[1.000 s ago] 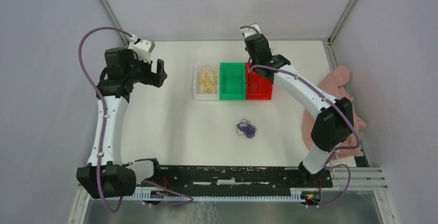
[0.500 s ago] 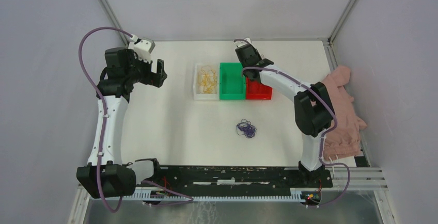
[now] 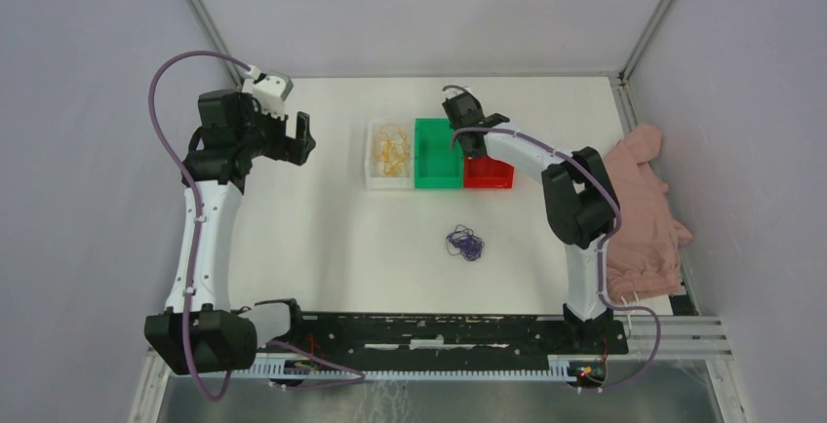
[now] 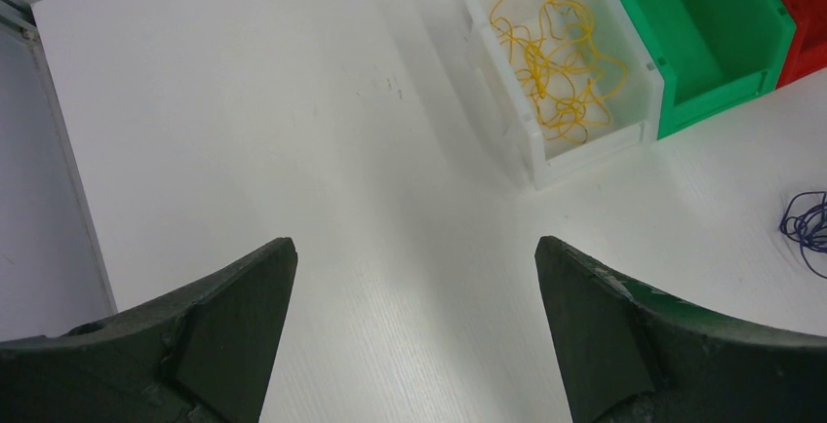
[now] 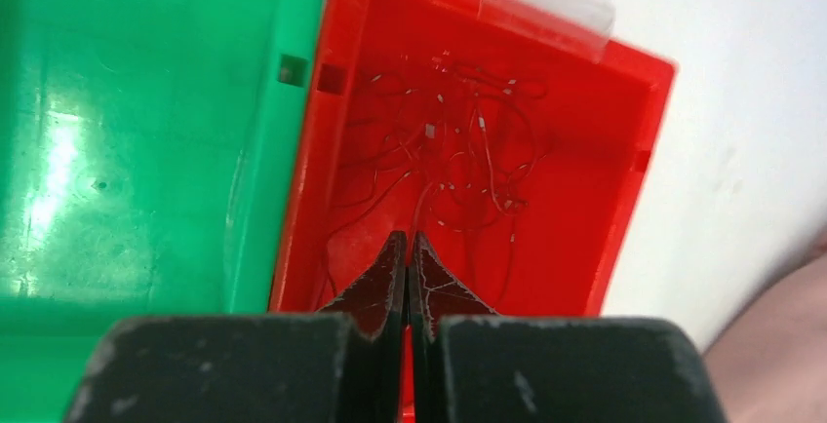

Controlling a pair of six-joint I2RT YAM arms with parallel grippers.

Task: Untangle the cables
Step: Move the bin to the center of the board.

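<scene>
A white table (image 3: 322,248) inside grey walls, a pink cloth (image 3: 644,218) heaped at the frame's right edge. Three bins sit at upper centre: the white bin (image 3: 390,155) holds the yellow cable (image 4: 556,72), the green bin (image 3: 437,155) lies bare, and the red bin (image 5: 624,150) holds the red cable (image 5: 468,170). The blue-purple cable (image 3: 465,242) lies loose at lower centre.

The left gripper (image 4: 414,248) hangs spread wide at upper left. The right gripper (image 5: 407,240), fingers pressed together, hovers over the red bin. Sorting appears two-thirds done; next, the fingers would need to part and reach the blue-purple bundle.

The right arm covers part of the red bin from above, and any knots are too fine to judge.
</scene>
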